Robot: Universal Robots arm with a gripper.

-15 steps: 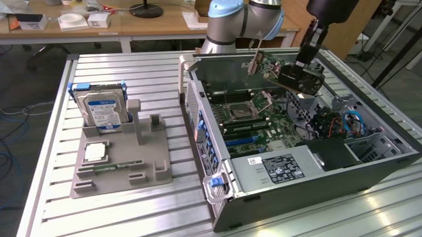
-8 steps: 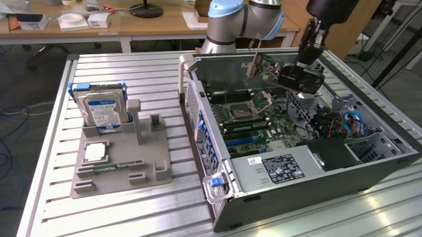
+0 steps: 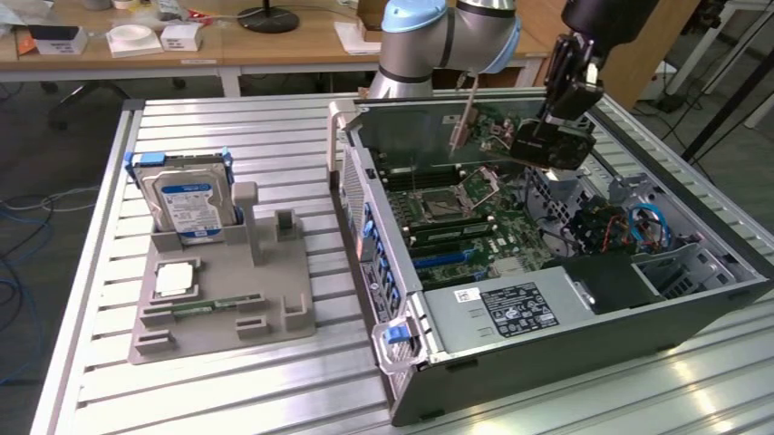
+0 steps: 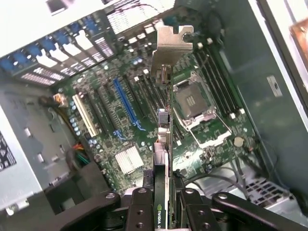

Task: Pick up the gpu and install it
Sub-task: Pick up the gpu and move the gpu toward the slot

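Inside the open computer case (image 3: 545, 372), you find the gpu (image 4: 164, 139) pinched edge-on in the gripper (image 4: 163, 199), its long axis running straight out from the gripper to its bracket (image 4: 172, 45), held above the motherboard (image 4: 110, 139).

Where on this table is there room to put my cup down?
Bare slats: between the hard drive and the desks beyond, and between the grey tray and the table edge nearest the camera. The strip between tray and computer case is narrow. Inside the case is crowded: the jaws hold the gpu above the motherboard.
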